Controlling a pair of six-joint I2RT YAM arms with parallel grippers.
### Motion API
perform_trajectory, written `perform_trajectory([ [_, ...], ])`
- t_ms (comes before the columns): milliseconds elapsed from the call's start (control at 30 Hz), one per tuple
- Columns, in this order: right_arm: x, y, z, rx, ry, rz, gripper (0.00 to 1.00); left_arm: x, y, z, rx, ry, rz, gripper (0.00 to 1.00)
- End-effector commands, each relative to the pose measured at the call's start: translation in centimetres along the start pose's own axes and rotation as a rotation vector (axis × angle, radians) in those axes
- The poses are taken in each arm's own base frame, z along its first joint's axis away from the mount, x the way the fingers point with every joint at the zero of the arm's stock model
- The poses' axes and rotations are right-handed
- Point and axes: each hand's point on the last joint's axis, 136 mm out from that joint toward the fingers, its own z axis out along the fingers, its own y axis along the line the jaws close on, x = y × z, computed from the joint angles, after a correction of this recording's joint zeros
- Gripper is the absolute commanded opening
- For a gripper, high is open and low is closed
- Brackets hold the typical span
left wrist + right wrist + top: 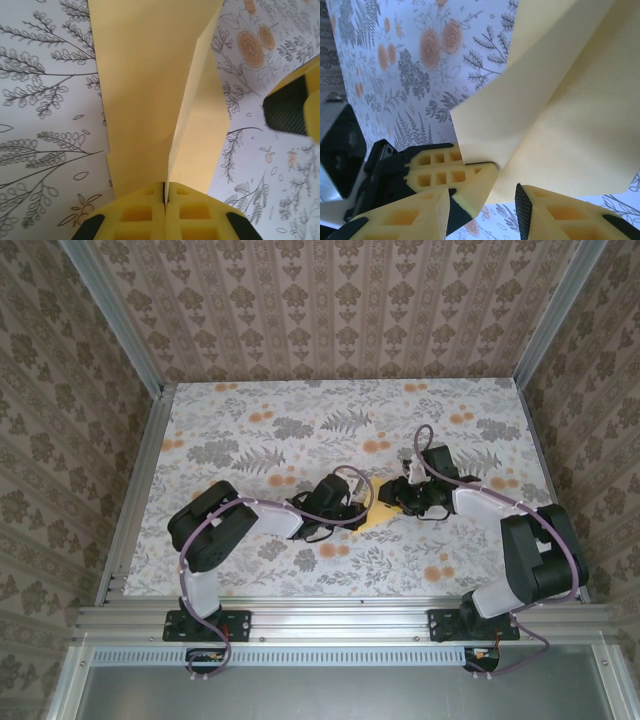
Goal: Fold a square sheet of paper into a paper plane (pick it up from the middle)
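Yellow paper sheet (377, 514) sits on the flower-print tabletop (250, 430), a little off the middle toward 4 o'clock. From overhead only a small wedge of it shows between the two tools, so its heading cannot be read there.

Left wrist view: the sheet is partly folded. One sharp crease is the long axis, running from the tool at 6 o'clock up and away toward 1 o'clock. A flap stands up off the flat layer along that crease. The broad end lies at 12 o'clock and the narrow end comes in to the tool.

Left tool (357, 510) is at the sheet's 9 o'clock. Its yellow pads (140, 215) are pressed together with no gap, and the near end of the fold is clamped between them.

Right tool (397, 498) is at the sheet's 2 o'clock. In its own wrist view the two fingers (570, 217) stand well apart, jaws wide. The sheet's lower edge hangs beyond and above them, not pinched. Between them, toward 12 o'clock, the left tool's pads show with a corner of the sheet in their grip. In the left wrist view one right finger sits at 3 o'clock, clear of the paper's edge.
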Motion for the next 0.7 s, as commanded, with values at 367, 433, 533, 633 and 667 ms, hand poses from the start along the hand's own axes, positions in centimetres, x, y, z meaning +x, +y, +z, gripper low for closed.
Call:
perform_trajectory([
  [367,0.6,-1.7,2.1,0.004,0.057,-0.01,0.42,0.5,-1.6,1.2,0.057,0.057,-0.082,0.07],
  [433,0.5,-1.9,2.5,0.007,0.061,-0.009,0.42,0.5,-1.6,1.3,0.059,0.063,-0.079,0.08],
  [533,0.4,-2.2,2.9,0.011,0.067,0.002,0.42,0.5,-1.6,1.3,0.067,0.068,-0.077,0.09],
  [633,0.3,-2.8,3.2,0.031,0.063,0.009,0.43,0.5,-1.6,1.4,0.073,0.074,-0.078,0.1],
  [667,0.3,-2.9,3.3,0.037,0.064,0.013,0.43,0.5,-1.6,1.3,0.076,0.074,-0.077,0.11],
])
